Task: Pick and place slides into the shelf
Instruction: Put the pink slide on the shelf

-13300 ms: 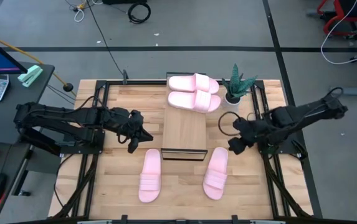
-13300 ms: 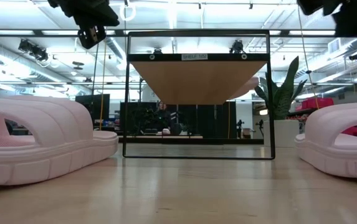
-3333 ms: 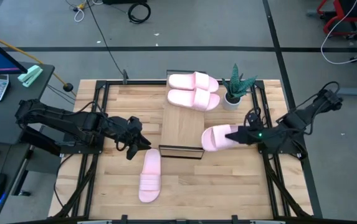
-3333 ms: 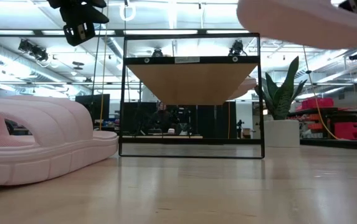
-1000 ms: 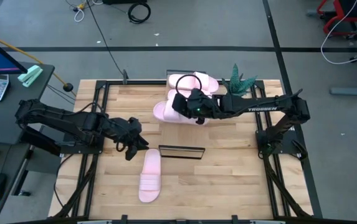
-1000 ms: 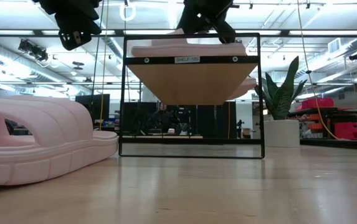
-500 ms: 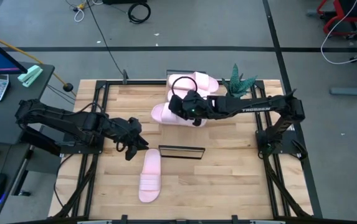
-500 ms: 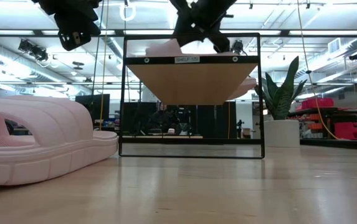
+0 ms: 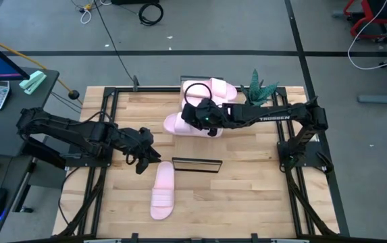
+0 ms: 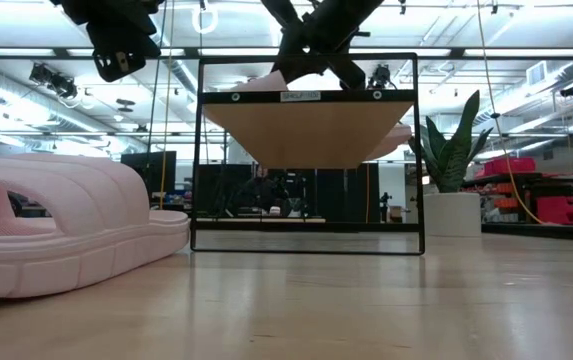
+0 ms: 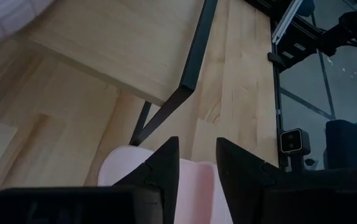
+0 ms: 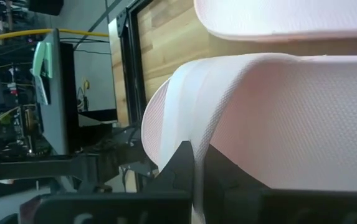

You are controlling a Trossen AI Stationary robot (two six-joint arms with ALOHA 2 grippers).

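My right gripper (image 9: pixel 203 120) reaches over the light-wood shelf (image 9: pixel 196 145) and is shut on a pale pink slide (image 9: pixel 177 124), whose left end sticks out past the shelf's left side. Two more slides (image 9: pixel 213 88) lie side by side on the shelf's far end. A fourth slide (image 9: pixel 163 191) lies sole down on the tabletop, near left of the shelf. It fills the low view's left (image 10: pixel 66 230). My left gripper (image 9: pixel 147 154) is open and empty, just above that slide's far end (image 11: pixel 194 186). My right gripper holds the slide by the edge of its strap. Both dark fingers show, one on each side of the strap's edge. The fingers come from the table's right, slanting down. The slide lies crosswise over the shelf top (image 10: pixel 266 82).
A potted plant (image 9: pixel 255 91) stands at the shelf's far right. The shelf's black frame (image 10: pixel 201 150) stands upright at its near end. Black rails (image 9: pixel 109 128) run along both table sides. Bare tabletop (image 9: pixel 247 196) lies at the near right.
My right gripper has gone a little toward the table's left edge with the slide. The slide's left end now sticks out farther past the shelf's left side. In the low view the slide lay level on the shelf top, and now only its left tip shows.
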